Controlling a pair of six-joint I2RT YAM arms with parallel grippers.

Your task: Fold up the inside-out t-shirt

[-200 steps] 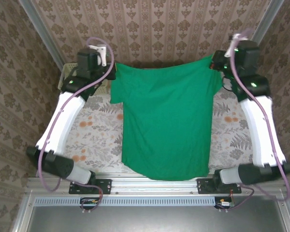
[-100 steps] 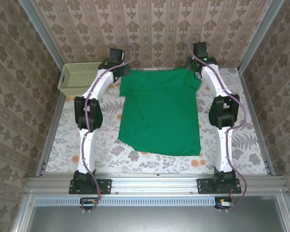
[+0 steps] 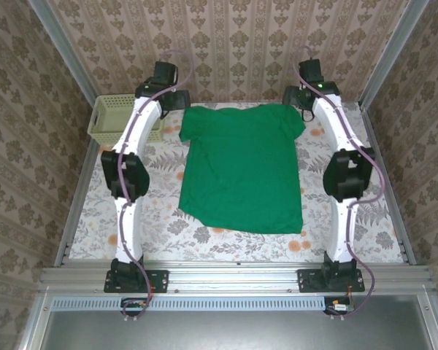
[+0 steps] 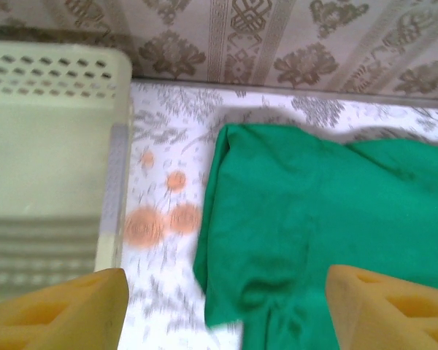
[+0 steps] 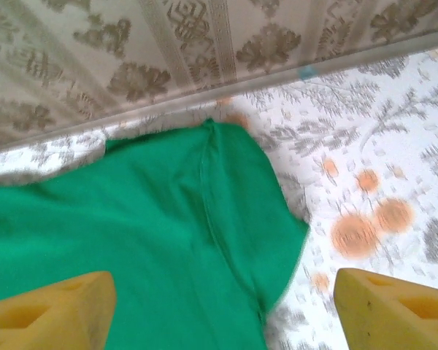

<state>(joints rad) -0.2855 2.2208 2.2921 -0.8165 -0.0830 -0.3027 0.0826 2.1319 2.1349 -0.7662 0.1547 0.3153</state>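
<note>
A bright green inside-out t-shirt (image 3: 241, 171) lies spread flat on the flower-patterned table (image 3: 160, 211), with its hem nearest the arm bases and its sleeves at the far end. Above the sleeves hover the left gripper (image 4: 223, 310) and right gripper (image 5: 223, 310) — yellow fingers wide apart, gripping nothing. A pale basket (image 3: 117, 117) sits at the far left.

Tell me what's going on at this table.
A two-armed robot is working on a plain bright green t-shirt, which lies spread flat on the floral-patterned table. Both arms reach to the far edge. The left gripper hangs open above one sleeve, the right gripper open above the other; neither holds the cloth. No fold is made yet. A pale yellow-green plastic basket sits far left.
</note>
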